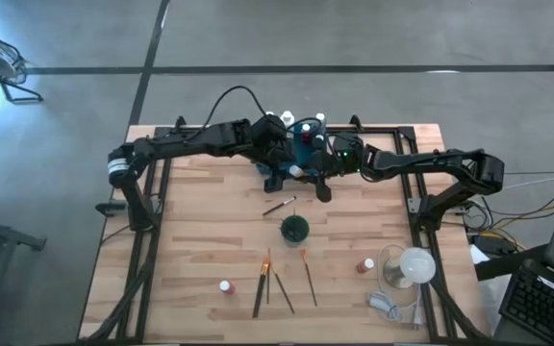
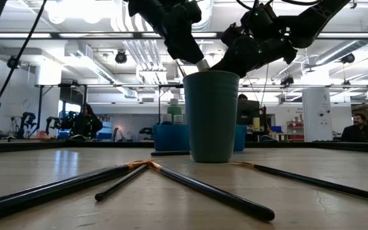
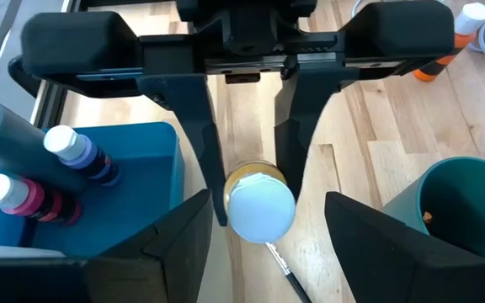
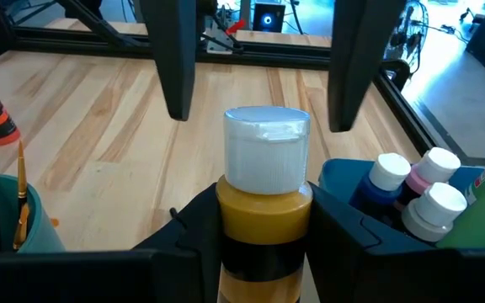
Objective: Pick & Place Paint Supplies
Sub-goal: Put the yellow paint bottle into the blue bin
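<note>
A yellow bottle with a white cap (image 4: 266, 150) and a black band is held in the air near the far middle of the table by my right gripper (image 4: 262, 198), which is shut on it. My left gripper (image 3: 267, 202) faces it from the table's left; its open fingers stand on either side of the cap (image 3: 259, 206) with a gap on each side. In the high view the cap (image 1: 296, 171) shows between the two grippers. Behind them the teal tray (image 1: 306, 142) holds several white-capped bottles (image 3: 72, 150). My right gripper pinches the bottle's yellow body (image 4: 263, 220), below the cap, between its two fingers (image 4: 194, 240). The fingers come from the table's right, slanting a little down, and lie along the bottle. The cap sticks out past the fingertips toward my left gripper. The bottle is lifted clear of the table.
The dark green cup (image 1: 294, 229) stands nearer the front and holds two brushes (image 4: 21, 198). One brush (image 1: 279, 205) lies below the grippers, and others (image 1: 261, 284) lie near the front edge. Loose bottles (image 1: 226, 286) (image 1: 365, 264) stand in front, and a clear object with a white round part (image 1: 407, 269) sits front right.
</note>
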`<state>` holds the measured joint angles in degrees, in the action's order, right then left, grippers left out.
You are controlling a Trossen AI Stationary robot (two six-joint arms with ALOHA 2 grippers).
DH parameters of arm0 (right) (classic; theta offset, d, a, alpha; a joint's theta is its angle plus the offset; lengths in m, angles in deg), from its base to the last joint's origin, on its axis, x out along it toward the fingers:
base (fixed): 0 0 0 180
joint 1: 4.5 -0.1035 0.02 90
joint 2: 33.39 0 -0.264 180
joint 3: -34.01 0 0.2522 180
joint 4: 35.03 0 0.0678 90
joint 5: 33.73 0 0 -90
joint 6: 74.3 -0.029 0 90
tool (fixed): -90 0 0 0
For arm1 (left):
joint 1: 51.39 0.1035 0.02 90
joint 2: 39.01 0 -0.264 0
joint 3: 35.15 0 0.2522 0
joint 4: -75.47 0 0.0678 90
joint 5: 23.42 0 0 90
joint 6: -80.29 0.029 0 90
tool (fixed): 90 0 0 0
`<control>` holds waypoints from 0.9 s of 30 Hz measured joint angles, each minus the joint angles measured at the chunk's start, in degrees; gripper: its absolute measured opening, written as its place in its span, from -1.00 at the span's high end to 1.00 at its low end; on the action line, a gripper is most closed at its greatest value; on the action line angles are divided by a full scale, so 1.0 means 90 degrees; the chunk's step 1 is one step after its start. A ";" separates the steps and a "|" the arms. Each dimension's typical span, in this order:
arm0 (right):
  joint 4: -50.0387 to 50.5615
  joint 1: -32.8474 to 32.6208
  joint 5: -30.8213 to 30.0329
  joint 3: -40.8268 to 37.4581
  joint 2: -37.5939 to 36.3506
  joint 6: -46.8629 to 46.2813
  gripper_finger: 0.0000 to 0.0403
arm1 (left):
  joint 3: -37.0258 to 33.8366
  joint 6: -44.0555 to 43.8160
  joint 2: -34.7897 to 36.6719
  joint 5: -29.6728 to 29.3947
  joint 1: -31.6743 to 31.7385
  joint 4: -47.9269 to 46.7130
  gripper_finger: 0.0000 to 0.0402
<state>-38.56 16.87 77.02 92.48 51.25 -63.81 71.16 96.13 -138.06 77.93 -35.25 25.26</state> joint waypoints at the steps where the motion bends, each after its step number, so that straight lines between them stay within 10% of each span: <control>1: 0.0008 0.0000 0.0000 0.0000 0.0000 -0.0001 0.40 | 0.0000 0.0000 0.0000 0.0009 -0.0005 -0.0007 -0.16; 27: 0.0432 -0.0168 0.0002 0.0381 0.0058 0.0032 0.40 | 0.0000 -0.0094 -0.0206 0.0029 -0.0027 -0.0022 -0.16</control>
<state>-34.68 15.36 77.03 95.91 51.77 -63.52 71.16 95.28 -139.92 78.20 -35.49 25.07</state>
